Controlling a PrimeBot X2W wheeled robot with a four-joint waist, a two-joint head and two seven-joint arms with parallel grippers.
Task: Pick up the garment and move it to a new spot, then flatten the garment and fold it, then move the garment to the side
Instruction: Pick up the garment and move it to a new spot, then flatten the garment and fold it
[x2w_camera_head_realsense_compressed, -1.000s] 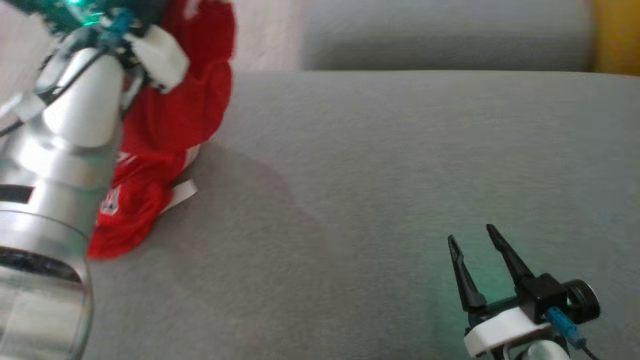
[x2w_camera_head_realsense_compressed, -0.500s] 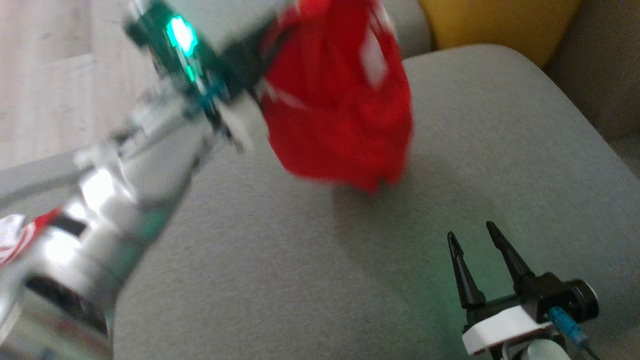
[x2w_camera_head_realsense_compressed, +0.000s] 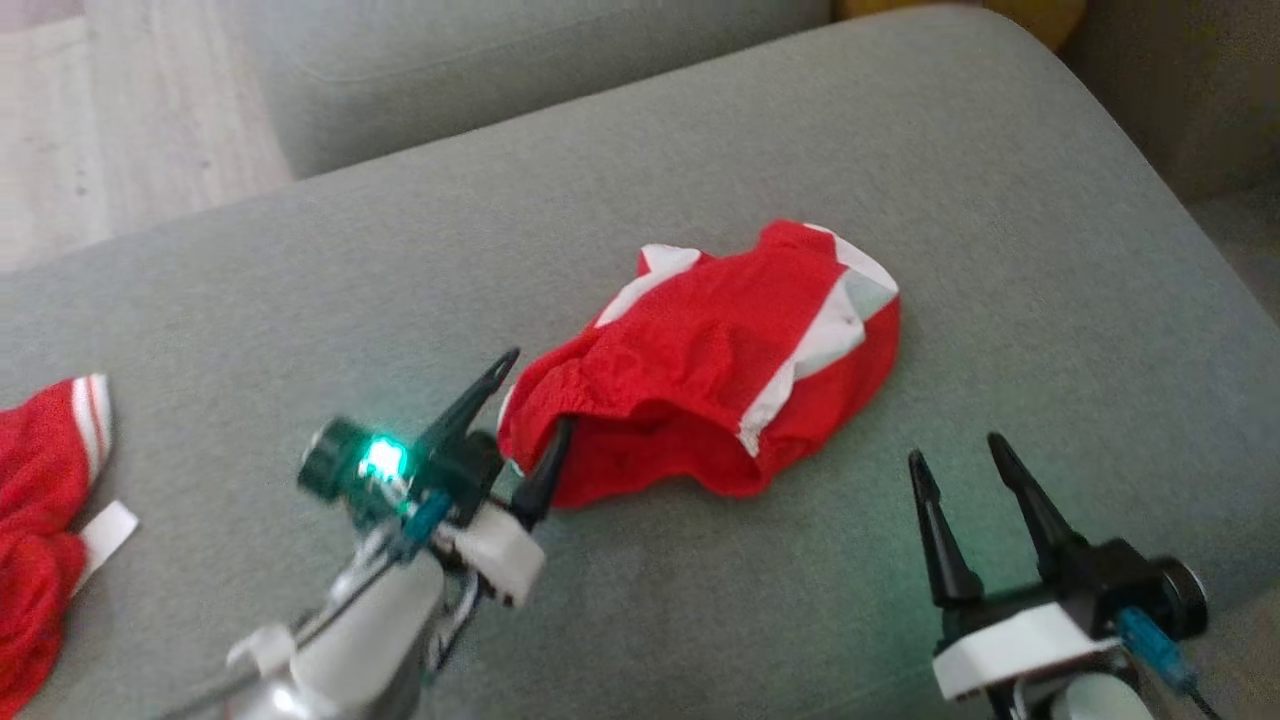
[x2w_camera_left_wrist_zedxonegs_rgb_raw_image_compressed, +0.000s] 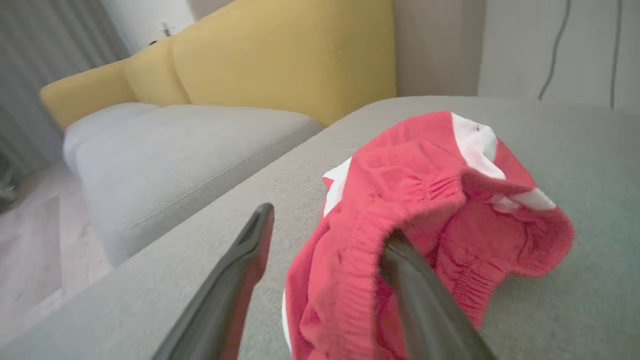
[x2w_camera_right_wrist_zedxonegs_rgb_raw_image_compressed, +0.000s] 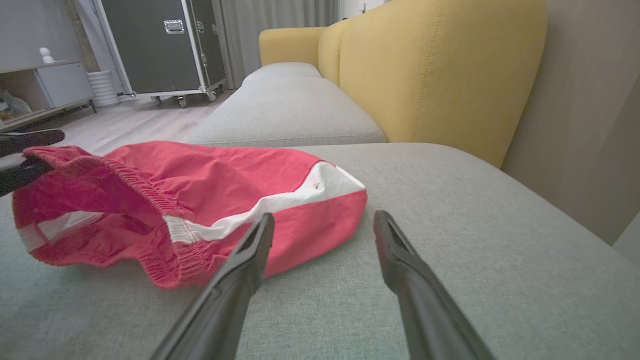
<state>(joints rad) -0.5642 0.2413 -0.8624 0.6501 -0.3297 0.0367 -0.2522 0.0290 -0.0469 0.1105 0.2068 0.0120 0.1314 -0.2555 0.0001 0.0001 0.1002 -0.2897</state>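
Right now the garment (x2w_camera_head_realsense_compressed: 700, 370), a pair of red shorts with white side stripes, lies crumpled near the middle of the grey sofa cushion (x2w_camera_head_realsense_compressed: 950, 150), its waist opening turned toward the robot. Your left tool (x2w_camera_head_realsense_compressed: 540, 388) is spread wide. One finger sits outside the cloth and the other is tucked under the elastic waistband (x2w_camera_left_wrist_zedxonegs_rgb_raw_image_compressed: 370, 220), which drapes over it, so nothing is pinched. Your right tool (x2w_camera_head_realsense_compressed: 955, 450) is spread too and empty, near the shorts' front edge but apart from them.

Expect light, limp cloth that sags and bunches wherever you don't support it. The gathered waistband looks like the thickest, firmest part, so that's your best hold. Pinching a single thin layer in the middle would probably only pull up a peak. For flattening, I'd put one tool at each end of the waistband and draw them apart. Mind that the finger inside the opening could snag the elastic as you reposition. A second red garment (x2w_camera_head_realsense_compressed: 40, 480) lies well apart on the robot's left.
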